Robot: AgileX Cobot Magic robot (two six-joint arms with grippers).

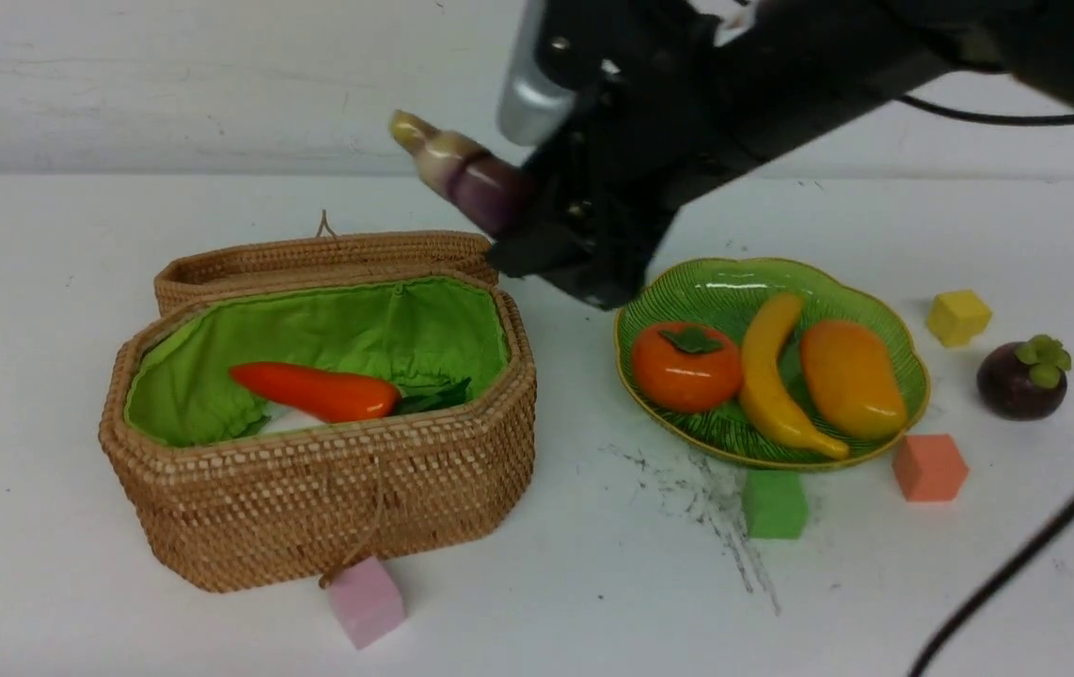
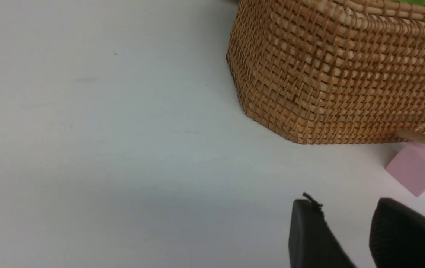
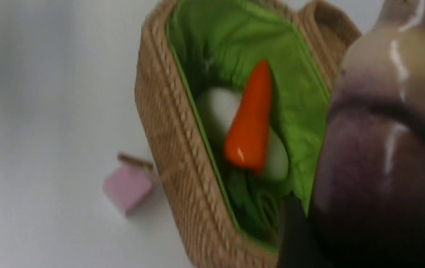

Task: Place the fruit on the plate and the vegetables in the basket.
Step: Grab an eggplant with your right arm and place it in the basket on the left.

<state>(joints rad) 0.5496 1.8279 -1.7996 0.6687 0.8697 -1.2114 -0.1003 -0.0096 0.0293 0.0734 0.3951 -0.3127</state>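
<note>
The carrot [image 1: 316, 391] lies in the basket [image 1: 330, 498]. The plate [image 1: 687, 282], at the basket's three o'clock, holds the banana [image 1: 772, 376]. The mangosteen [image 1: 1021, 381] sits at the plate's three o'clock.

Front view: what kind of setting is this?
Likely a lab tabletop rig for sorting demos: bare white table, toy produce on a plate and in a basket, foam cubes scattered around.

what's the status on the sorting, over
Right gripper shut on eggplant, held above the basket. Left gripper open, empty. Mangosteen not yet on plate. Nothing blocking the basket.
</note>
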